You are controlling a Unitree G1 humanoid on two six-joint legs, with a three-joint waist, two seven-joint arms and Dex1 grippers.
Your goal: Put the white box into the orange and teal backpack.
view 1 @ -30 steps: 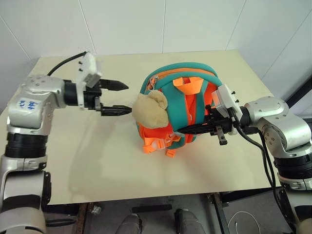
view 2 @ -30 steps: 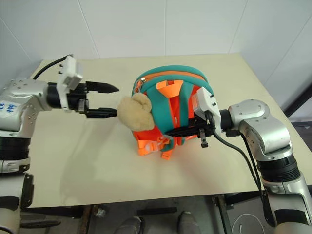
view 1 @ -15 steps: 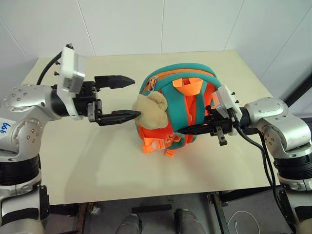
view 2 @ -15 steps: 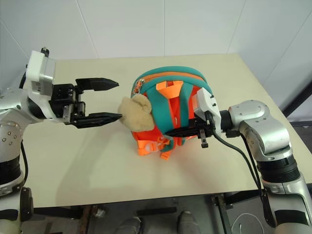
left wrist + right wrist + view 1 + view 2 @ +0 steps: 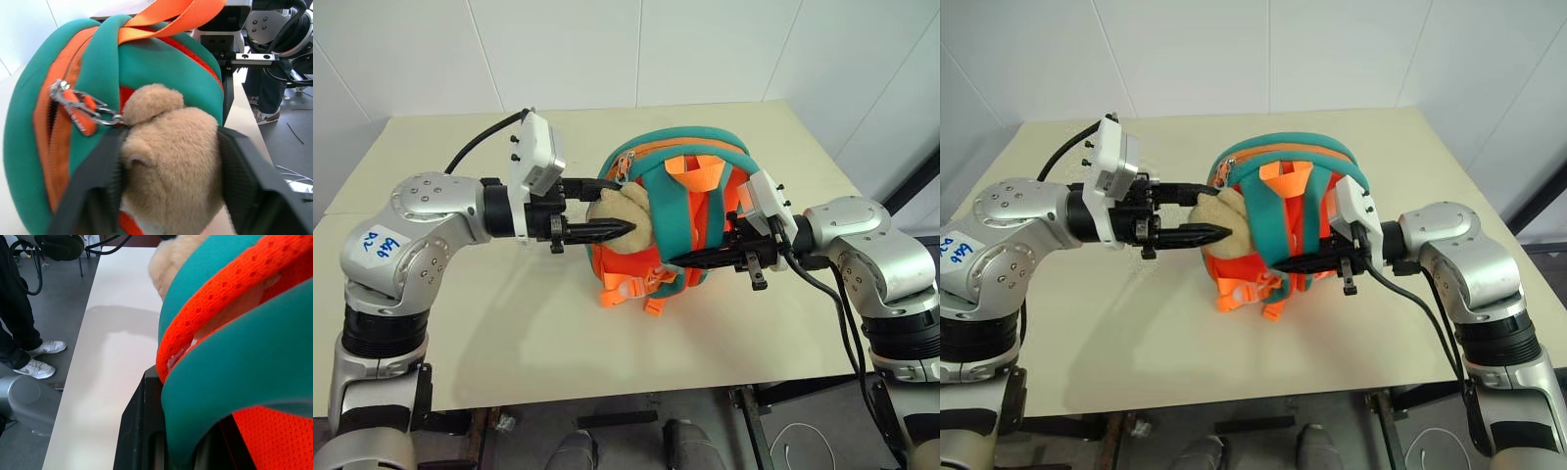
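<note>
The only writing that shows is a blue-lettered white sticker (image 5: 378, 246) on the left arm's upper shell, at the left of the frame; its characters are too small and skewed to read. The orange and teal backpack (image 5: 690, 181) stands just right of centre on a pale cream table (image 5: 538, 323), its teal straps and orange webbing facing the camera. A tan plush toy (image 5: 625, 211) hangs at its left side beside a silver zipper clasp (image 5: 80, 103).

The left gripper (image 5: 607, 208) reaches in from the left, its black fingers (image 5: 244, 181) on both sides of the plush toy, closing on it. The right gripper (image 5: 690, 260) comes in from the right, fingers pinched together on a teal strap (image 5: 234, 372) low on the backpack.

White panelled walls rise behind the table. Below its near edge lies grey floor; in the right wrist view a person's white sneakers (image 5: 36, 360) stand on it.
</note>
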